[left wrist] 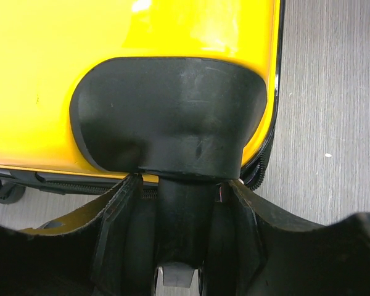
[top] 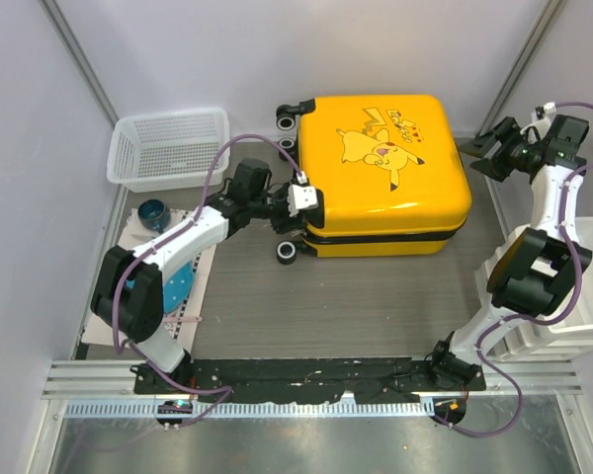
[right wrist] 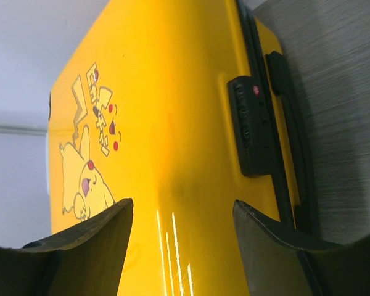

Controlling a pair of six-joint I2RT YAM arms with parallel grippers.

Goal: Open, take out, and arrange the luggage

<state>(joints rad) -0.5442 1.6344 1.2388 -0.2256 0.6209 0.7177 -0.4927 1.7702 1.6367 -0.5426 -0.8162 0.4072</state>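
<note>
The luggage (top: 385, 168) is a bright yellow hard-shell case with a cartoon print, lying flat and zipped at the back centre. My left gripper (top: 301, 202) is at its left end between the black wheels (top: 287, 252). In the left wrist view the gripper (left wrist: 182, 180) has its fingers (left wrist: 120, 209) on either side of one black wheel (left wrist: 182, 216), under the wheel housing (left wrist: 172, 117). My right gripper (top: 479, 153) hangs at the case's right side. In the right wrist view it (right wrist: 182, 205) is open over the yellow shell (right wrist: 172, 123), near the combination lock (right wrist: 250, 123) and side handle (right wrist: 283, 123).
A white mesh basket (top: 168, 148) stands at the back left. A dark blue cup (top: 153, 212) and a blue item (top: 178, 281) lie on paper near the left arm. White drawer bins (top: 563, 316) stand at the right edge.
</note>
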